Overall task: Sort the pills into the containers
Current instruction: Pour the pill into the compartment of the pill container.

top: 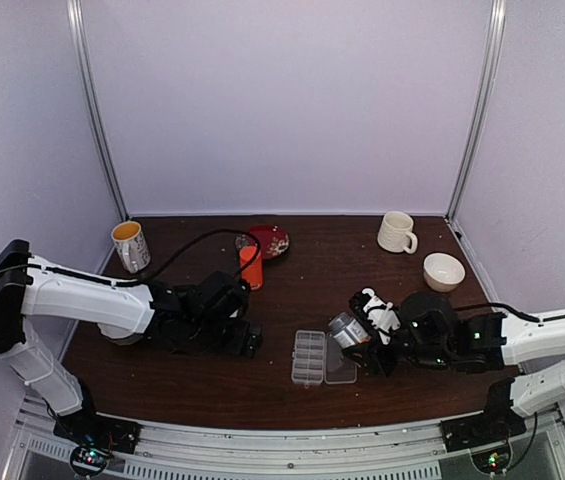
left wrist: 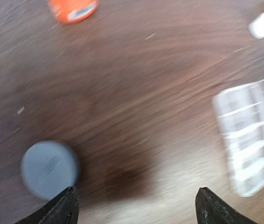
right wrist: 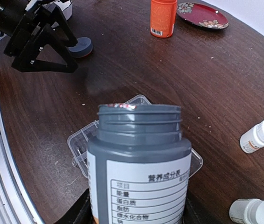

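Observation:
My right gripper [right wrist: 139, 215] is shut on a grey bottle [right wrist: 139, 158] with a white label. The bottle has no cap, and its open mouth points over the containers, a clear organiser box [right wrist: 82, 142] that lies under it. From above, the bottle [top: 345, 329] tilts toward the box [top: 309, 358] and its open lid [top: 340, 368]. My left gripper [left wrist: 139, 212] is open just above bare table. A grey cap [left wrist: 50, 169] lies flat on the wood just outside its left fingertip [left wrist: 66, 207]. Pills show at the mouth of the grey bottle.
An orange bottle [top: 251, 267] and a red plate [top: 267, 242] stand at the back centre. A mug [top: 130, 246] is at the back left. Another mug [top: 396, 232] and a bowl [top: 443, 270] are at the back right. Two white bottles [right wrist: 258, 136] [right wrist: 251, 212] stand by my right arm.

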